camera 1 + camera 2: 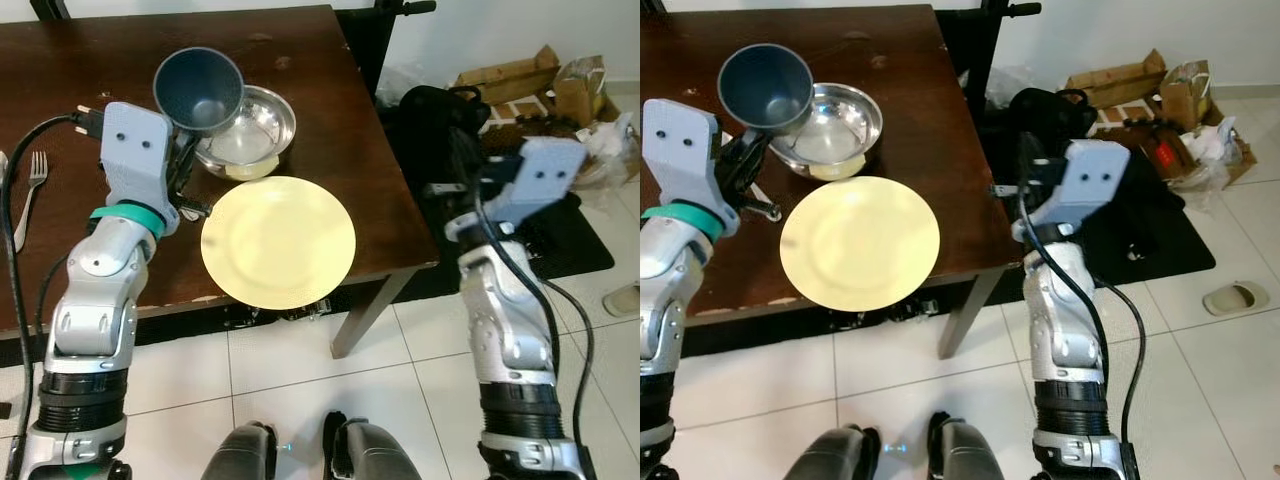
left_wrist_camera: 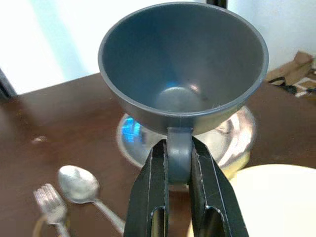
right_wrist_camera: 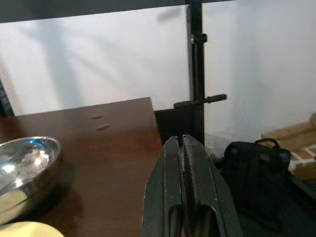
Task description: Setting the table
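Observation:
My left gripper [image 2: 178, 148] is shut on the handle of a grey-blue cup [image 1: 200, 88] and holds it tilted above the dark wooden table [image 1: 300, 60], just over the near-left rim of a steel bowl [image 1: 255, 125]. A round yellow plate [image 1: 278, 241] lies at the table's front edge, right of that arm. To the far left lie a fork [image 1: 30, 195] and a spoon [image 2: 79, 181]. My right gripper [image 3: 183, 145] is shut with nothing in it, raised beside the table's right edge, off the tabletop.
To the right of the table, on the tiled floor, a black bag [image 1: 440, 115] sits on a dark mat [image 1: 575, 245], with cardboard boxes [image 1: 520, 75] and clutter behind. A slipper [image 1: 625, 298] lies at the far right. The plate overhangs the front edge slightly.

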Available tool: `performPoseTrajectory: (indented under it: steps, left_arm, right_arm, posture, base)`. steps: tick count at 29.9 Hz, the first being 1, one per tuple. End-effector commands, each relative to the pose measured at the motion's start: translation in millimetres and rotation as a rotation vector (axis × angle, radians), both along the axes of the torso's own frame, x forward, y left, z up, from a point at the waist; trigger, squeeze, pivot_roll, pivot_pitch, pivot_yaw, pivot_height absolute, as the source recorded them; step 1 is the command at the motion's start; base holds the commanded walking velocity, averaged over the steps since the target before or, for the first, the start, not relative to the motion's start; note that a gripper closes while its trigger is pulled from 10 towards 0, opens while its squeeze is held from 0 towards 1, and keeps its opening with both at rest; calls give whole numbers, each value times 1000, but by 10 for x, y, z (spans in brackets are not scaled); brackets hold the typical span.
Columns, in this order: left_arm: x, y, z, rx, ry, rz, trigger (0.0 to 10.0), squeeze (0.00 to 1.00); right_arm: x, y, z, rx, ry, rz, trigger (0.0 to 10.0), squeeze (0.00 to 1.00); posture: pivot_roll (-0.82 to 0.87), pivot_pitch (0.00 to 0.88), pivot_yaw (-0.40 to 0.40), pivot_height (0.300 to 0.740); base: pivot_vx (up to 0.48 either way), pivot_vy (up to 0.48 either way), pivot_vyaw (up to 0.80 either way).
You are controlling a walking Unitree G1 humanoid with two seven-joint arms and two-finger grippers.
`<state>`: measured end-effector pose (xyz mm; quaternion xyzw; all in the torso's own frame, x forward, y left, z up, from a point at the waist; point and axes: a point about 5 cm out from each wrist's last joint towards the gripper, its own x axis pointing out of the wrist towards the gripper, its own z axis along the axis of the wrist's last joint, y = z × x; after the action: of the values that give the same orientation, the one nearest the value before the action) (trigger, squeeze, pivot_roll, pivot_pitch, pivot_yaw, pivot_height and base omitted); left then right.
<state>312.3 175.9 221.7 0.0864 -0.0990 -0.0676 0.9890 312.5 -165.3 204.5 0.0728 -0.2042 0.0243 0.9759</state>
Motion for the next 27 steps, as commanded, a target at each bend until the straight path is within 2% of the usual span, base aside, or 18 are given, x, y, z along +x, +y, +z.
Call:
performPoseTrajectory:
  steps: [1,9,20,27]
  left_arm:
    - [-8,-58,-42,-27,2,-1,10000,0]
    - [3,-82,-115,-47,5,19,10000,0]
    - [13,-81,-130,-62,6,29,10000,0]
    - [-3,-81,-126,-65,0,30,10000,0]
  right_arm:
    - [6,4,-51,23,20,-8,10000,0]
    - [61,14,-90,83,56,-15,10000,0]
    - [35,-26,-143,90,88,-26,10000,0]
    - [46,5,-168,89,99,-18,10000,0]
  posture:
    - [67,66,33,740]
    - [52,62,18,740]
    - [61,64,16,740]
    - [61,66,12,740]
  base:
    - [0,0,0]
    - [0,0,0]
    - [0,0,0]
    - [-274,0,0]
